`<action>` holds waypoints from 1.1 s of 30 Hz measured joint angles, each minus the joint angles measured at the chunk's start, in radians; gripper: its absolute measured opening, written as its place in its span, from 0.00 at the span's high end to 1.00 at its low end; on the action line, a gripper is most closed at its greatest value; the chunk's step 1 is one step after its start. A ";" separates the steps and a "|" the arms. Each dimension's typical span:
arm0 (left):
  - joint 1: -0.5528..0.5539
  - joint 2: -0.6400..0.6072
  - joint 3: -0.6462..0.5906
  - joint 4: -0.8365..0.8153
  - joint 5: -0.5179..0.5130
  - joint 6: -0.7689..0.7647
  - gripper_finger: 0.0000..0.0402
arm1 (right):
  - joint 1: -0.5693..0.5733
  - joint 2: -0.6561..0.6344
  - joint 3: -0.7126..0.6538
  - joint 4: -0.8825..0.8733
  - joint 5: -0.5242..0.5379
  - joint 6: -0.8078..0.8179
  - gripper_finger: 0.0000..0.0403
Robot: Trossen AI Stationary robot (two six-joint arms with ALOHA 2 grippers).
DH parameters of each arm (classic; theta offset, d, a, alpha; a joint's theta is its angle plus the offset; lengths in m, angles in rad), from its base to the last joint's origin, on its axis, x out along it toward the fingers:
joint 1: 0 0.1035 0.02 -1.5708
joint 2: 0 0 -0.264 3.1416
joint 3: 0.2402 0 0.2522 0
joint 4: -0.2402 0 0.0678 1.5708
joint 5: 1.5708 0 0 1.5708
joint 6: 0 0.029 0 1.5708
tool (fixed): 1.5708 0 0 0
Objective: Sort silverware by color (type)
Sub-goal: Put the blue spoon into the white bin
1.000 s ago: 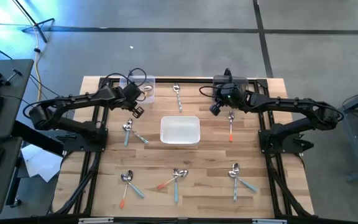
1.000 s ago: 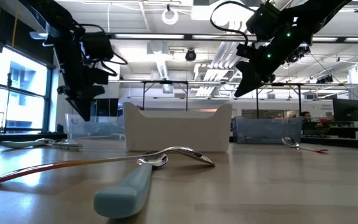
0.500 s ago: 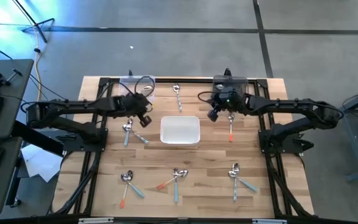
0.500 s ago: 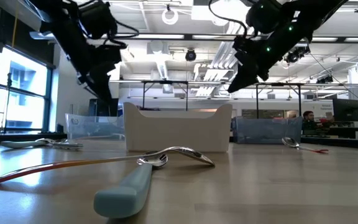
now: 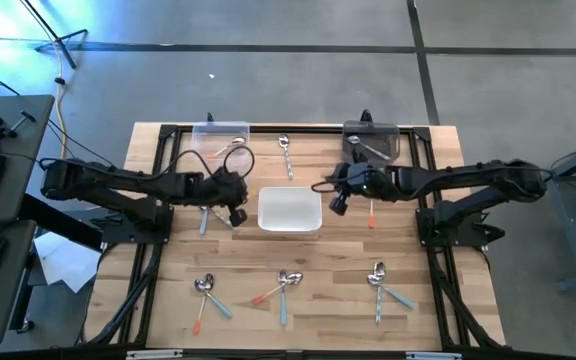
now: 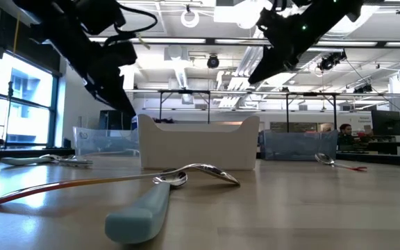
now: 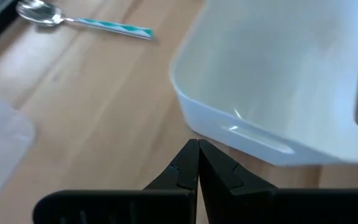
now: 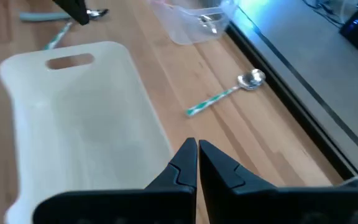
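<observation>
Low view, nearest: a light-blue-handled spoon crossed with an orange-handled spoon on the table, before the white bin. High view: further spoons scattered about; left hand and right hand flank the bin. Wrist views alone show both hands' fingers pressed together, empty.

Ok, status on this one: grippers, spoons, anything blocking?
Left gripper and right gripper shut, empty, flanking white bin. Spoons scattered on table. Nothing blocking.
</observation>
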 joint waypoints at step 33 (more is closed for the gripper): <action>-0.565 0.179 0.242 -0.044 -0.156 -0.203 1.00 | 0.083 0.000 -0.157 0.487 -0.147 -0.059 1.00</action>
